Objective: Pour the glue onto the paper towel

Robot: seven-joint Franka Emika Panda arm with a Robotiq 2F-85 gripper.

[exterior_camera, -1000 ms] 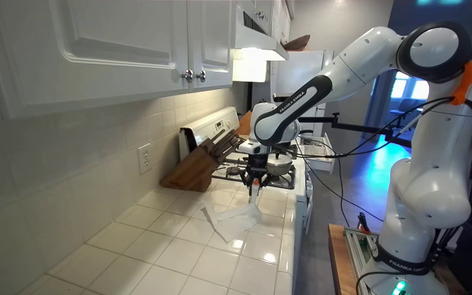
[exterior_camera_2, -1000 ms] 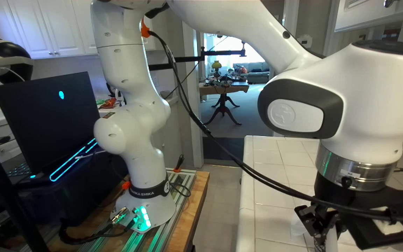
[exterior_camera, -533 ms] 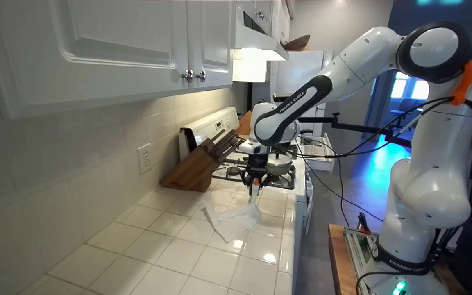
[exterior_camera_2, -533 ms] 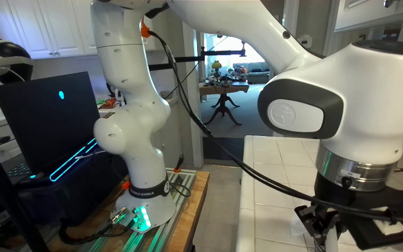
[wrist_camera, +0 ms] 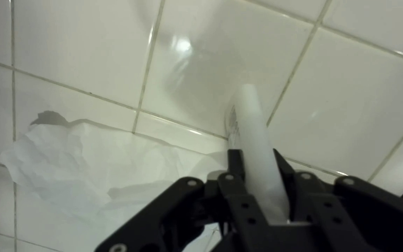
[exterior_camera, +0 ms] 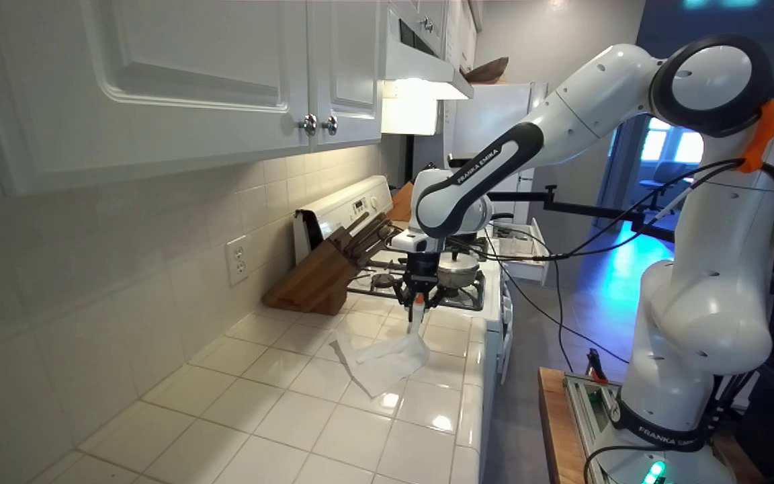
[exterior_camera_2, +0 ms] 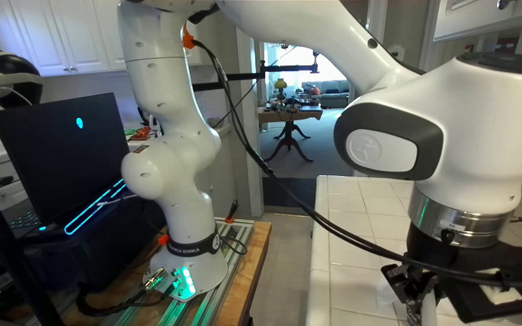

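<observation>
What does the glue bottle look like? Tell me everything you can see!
The glue bottle is slim, white and plastic-looking, with an orange top. Blurry gray marks show along one side. It's nearly upright, top end up, pinched by the gripper near the paper towel. Whether it touches the tiled counter, I can't tell.

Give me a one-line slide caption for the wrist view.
White glue bottle gripped between black jaws; a rumpled paper towel lies on glossy tiles at the frame's lower left.
</observation>
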